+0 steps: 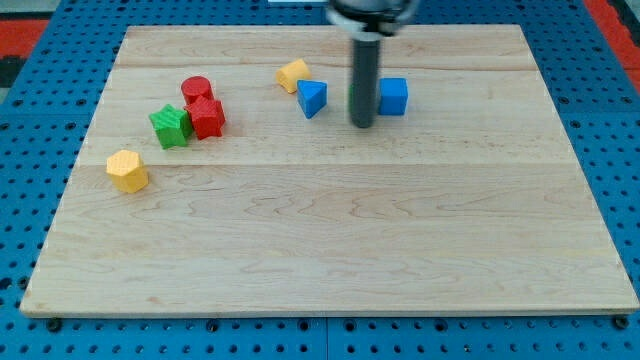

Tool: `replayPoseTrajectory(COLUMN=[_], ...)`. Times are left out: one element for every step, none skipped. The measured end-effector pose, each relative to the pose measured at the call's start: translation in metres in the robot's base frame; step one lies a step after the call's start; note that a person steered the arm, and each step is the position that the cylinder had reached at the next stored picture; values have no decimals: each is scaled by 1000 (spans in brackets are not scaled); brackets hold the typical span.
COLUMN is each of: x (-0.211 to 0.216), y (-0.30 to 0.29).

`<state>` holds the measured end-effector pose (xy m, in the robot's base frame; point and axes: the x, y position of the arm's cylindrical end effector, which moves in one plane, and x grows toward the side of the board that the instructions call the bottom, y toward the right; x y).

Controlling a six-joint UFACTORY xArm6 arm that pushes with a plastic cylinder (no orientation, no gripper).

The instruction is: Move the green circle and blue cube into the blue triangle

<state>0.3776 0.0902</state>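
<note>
The blue cube (393,96) sits near the view's top, right of centre. The blue triangle (312,98) lies to its left, with a gap between them. My rod comes down from the view's top into that gap. My tip (362,126) rests on the board just left of the blue cube and slightly below it, close to or touching it. Only a sliver of the green circle shows at the rod's left edge; the rod hides the board between the cube and the triangle.
A yellow block (292,74) lies just up-left of the blue triangle. At the left, a red cylinder (196,89), a red star-like block (207,117) and a green star-like block (171,126) cluster together. A yellow hexagon (127,170) sits below them. The wooden board (330,250) lies on blue pegboard.
</note>
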Motion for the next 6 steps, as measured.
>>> replayPoseTrajectory(x=[-1, -42, -34, 6, 6, -21], y=[95, 105, 5, -109, -89, -17])
